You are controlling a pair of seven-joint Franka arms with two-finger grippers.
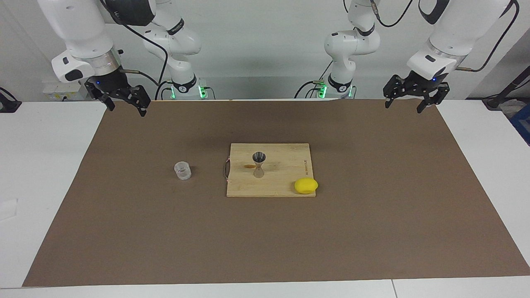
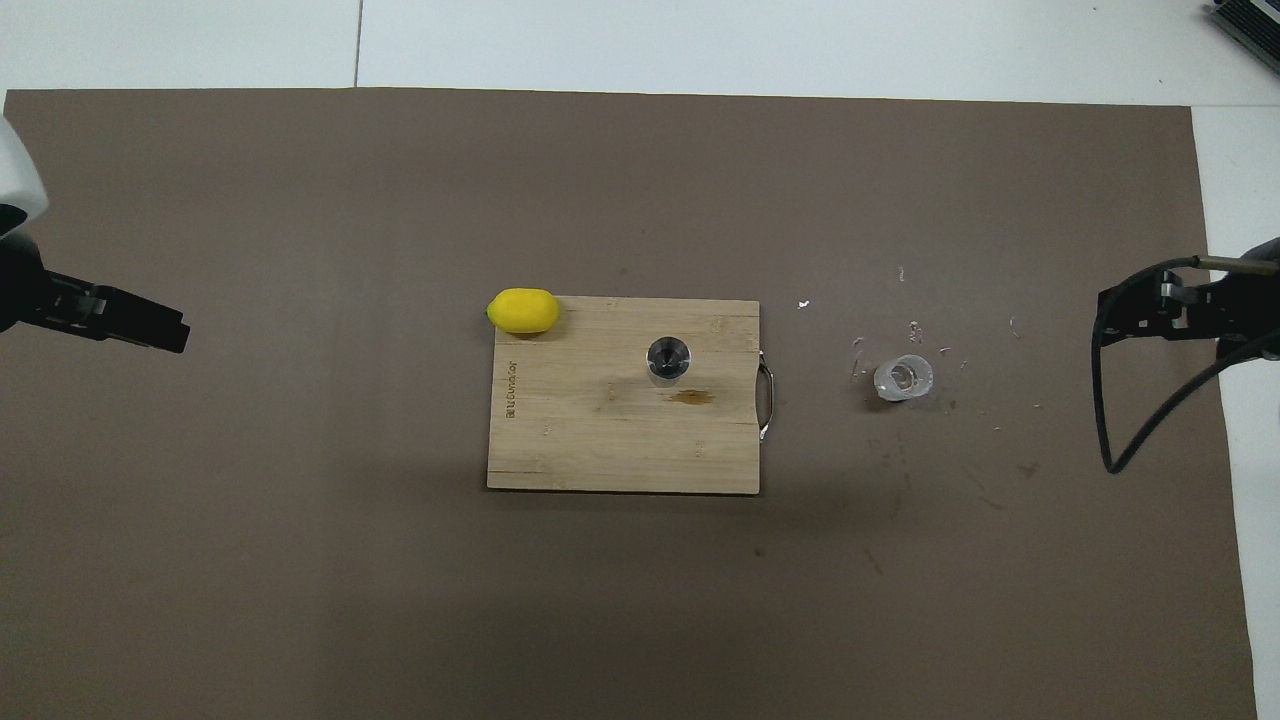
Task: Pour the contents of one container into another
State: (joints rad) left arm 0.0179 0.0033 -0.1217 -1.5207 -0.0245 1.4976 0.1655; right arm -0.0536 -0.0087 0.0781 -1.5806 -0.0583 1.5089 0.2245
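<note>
Two end effectors hung high over two opposite sides of the brown mat, and neither held anything. The right end effector was over the middle of the mat's side at its own arm's end of the worktop, fingers spread and empty; the left end effector waited over the middle of the opposite side, likewise spread wide with nothing between its fingers.

The clear cup stood upright on the mat at the right arm's end, well apart from both end effectors and beside the wooden cutting board — a spot the right arm could reach from above. Small pale specks lay on the mat around it in the overhead view. Whether it held any liquid could not be told.

The metal jigger stood upright near the middle of the board, one open cone facing up, which suited it as the receiver; the board beneath would probably catch any spill. A small brownish mark showed on the wood just beside it. A lemon rested at the board's corner toward the left arm's end and farther from the robots than the jigger, apart from the pouring path.

With cup and jigger both free-standing, no grasp was in hand.
</note>
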